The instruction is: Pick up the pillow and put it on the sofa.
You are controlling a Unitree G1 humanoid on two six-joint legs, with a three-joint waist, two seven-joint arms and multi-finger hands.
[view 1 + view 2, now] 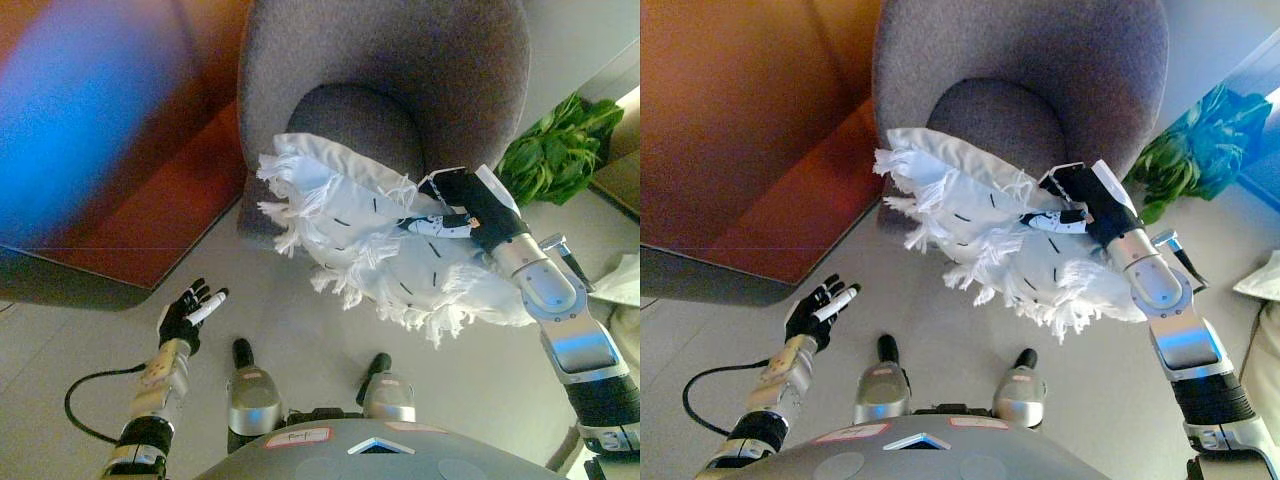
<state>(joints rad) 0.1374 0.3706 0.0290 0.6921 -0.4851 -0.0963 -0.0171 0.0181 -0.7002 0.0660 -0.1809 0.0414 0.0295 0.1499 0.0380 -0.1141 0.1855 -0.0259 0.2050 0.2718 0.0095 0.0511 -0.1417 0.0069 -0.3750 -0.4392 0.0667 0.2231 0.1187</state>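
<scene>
Currently right robot hand (455,212) grips pillow (370,240), lifted off floor, overhanging sofa (380,70) seat edge. Remaining: place, release. Left robot hand (190,312) idle, fingers relaxed.

The right arm is stretched forward and up, its dark right hand (455,210) curled closed on white fabric. The left arm is held low, the left hand (188,312) spread with fingers relaxed, holding nothing.
</scene>
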